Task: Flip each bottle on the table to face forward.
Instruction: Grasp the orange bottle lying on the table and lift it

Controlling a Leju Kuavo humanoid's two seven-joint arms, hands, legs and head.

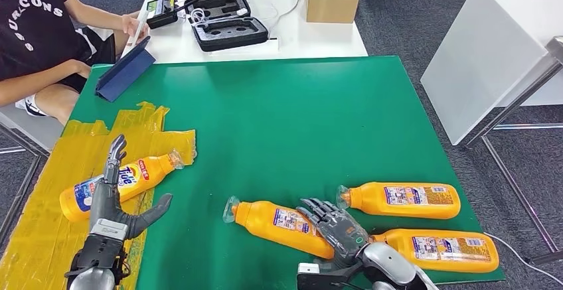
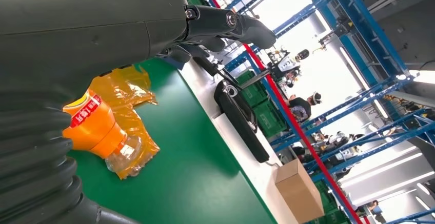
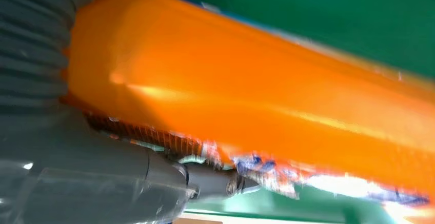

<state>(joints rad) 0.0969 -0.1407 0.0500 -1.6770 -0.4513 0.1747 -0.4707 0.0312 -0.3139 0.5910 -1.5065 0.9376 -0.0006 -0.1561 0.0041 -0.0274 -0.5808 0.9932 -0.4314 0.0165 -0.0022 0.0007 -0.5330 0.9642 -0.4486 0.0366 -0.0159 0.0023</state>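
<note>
- At the lower middle of the head view, the right hand (image 1: 335,227) lies over the middle bottle (image 1: 282,223); its fingers are open over the body, so it does not hold it.
- Lower left: the left hand (image 1: 116,200) is spread wide and hangs above the Tide bottle (image 1: 119,185), which lies on yellow tape (image 1: 40,230); it grips nothing.
- Two more bottles, one (image 1: 402,199) above the other (image 1: 441,249), lie at lower right.
- The plastic looks stiff and glossy, probably slippery; I would grip the wide body, not the cap.

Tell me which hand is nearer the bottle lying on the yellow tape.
Left. The left hand is raised over the bottle on the yellow tape, fingers spread. The right hand is far across the green table, on the middle bottle.
</note>
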